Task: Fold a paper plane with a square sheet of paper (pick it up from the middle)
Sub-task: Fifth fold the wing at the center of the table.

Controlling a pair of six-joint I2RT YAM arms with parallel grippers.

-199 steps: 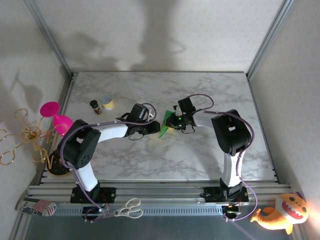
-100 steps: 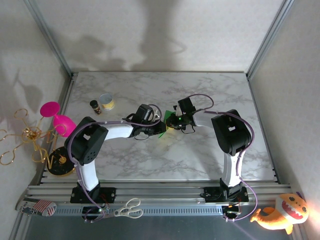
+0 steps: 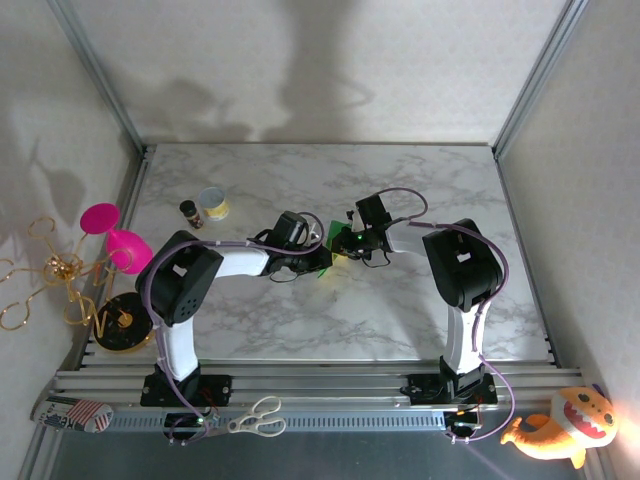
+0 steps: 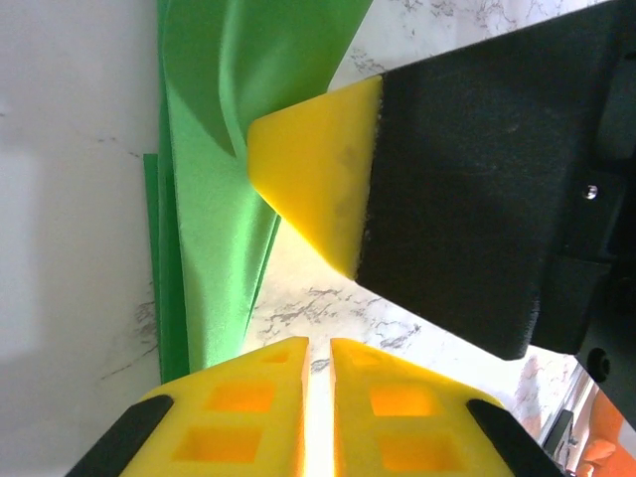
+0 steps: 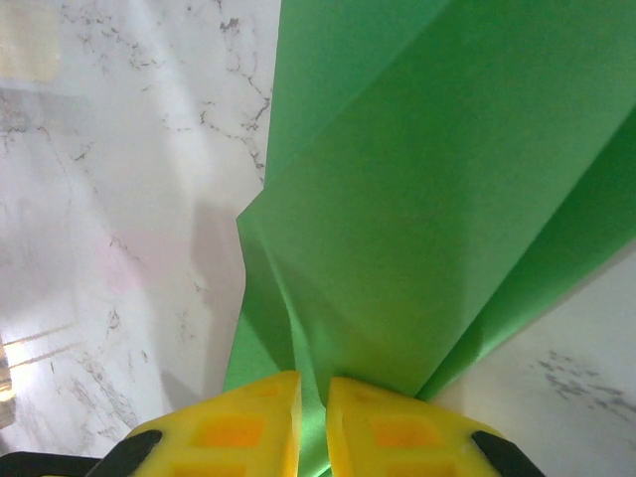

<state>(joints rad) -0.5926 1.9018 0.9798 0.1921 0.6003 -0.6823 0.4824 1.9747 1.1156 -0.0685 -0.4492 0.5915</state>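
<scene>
Right gripper (image 5: 313,383): my fingers are part open around the square sheet of paper (image 5: 417,199), at a fold.
Left gripper (image 4: 318,343): closed to a slit beside the sheet's edge; I cannot tell whether I hold it.
Paper: partly folded, right of the tin (image 3: 212,204), slightly nearer me.
Handling: probably light, limp and easily torn; best gripped on creases.

Layout: folded sheet of paper (image 3: 332,232) at the middle of the table (image 3: 400,310), between the two tips, with left gripper (image 3: 316,260) on its left and right gripper (image 3: 341,246) on its right (sheet edge sits between the right one's fingers in its wrist view). Far-left on the table: can (image 3: 212,204), small bottle (image 3: 190,213) just left of it. On the near rail by the left arm base: scissors (image 3: 258,417). Off the table, near-right: plush toy (image 3: 558,428).
</scene>
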